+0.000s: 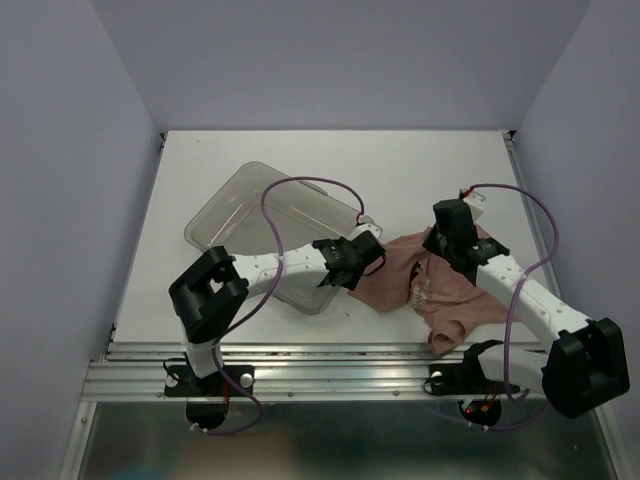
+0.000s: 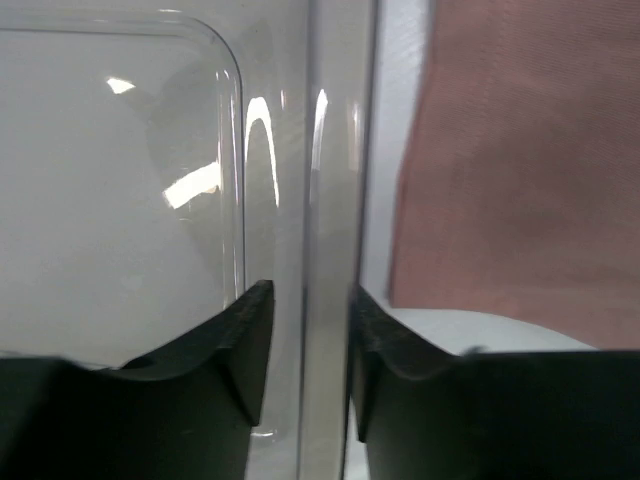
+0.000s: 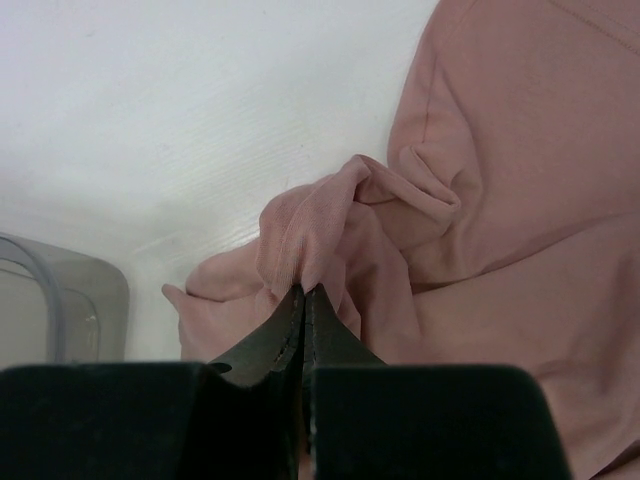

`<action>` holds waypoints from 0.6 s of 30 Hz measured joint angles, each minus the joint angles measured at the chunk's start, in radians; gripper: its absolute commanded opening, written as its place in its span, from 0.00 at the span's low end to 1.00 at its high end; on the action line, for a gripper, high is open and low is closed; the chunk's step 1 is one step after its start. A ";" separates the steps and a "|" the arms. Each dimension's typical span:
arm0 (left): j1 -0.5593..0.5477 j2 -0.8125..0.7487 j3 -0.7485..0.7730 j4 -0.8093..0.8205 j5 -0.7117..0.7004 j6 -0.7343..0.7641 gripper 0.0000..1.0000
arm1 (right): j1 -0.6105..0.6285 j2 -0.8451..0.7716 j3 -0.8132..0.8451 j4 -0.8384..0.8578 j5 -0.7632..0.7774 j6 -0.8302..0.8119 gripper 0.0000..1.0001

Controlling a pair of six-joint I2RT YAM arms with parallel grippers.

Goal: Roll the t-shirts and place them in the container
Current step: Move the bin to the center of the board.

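Observation:
The dusty-pink t-shirt [image 1: 400, 282] lies crumpled on the white table right of centre, with a pale print showing near its middle. My right gripper [image 1: 445, 240] sits over its far edge. In the right wrist view the right gripper [image 3: 304, 290] is shut on a pinched-up fold of the shirt [image 3: 500, 200]. My left gripper [image 1: 362, 248] is at the near right rim of a clear plastic bin [image 1: 250, 215]. In the left wrist view the left gripper [image 2: 312, 290] has its jaws close on either side of the bin's wall [image 2: 335, 150], with the shirt [image 2: 510, 170] beyond on the right.
The clear bin stands tilted at the table's middle left and shows nothing inside; its corner also shows in the right wrist view [image 3: 60, 300]. Purple cables loop over both arms. Grey walls close in the table on three sides.

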 measured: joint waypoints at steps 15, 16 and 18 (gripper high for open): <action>0.206 0.032 0.064 0.081 -0.051 0.244 0.38 | 0.000 -0.007 0.000 -0.005 -0.008 0.012 0.01; 0.232 0.047 0.084 0.094 -0.039 0.260 0.39 | 0.000 -0.008 -0.001 -0.005 -0.008 0.015 0.01; 0.274 0.080 0.123 0.116 -0.024 0.289 0.39 | 0.000 -0.011 -0.001 -0.005 -0.008 0.019 0.01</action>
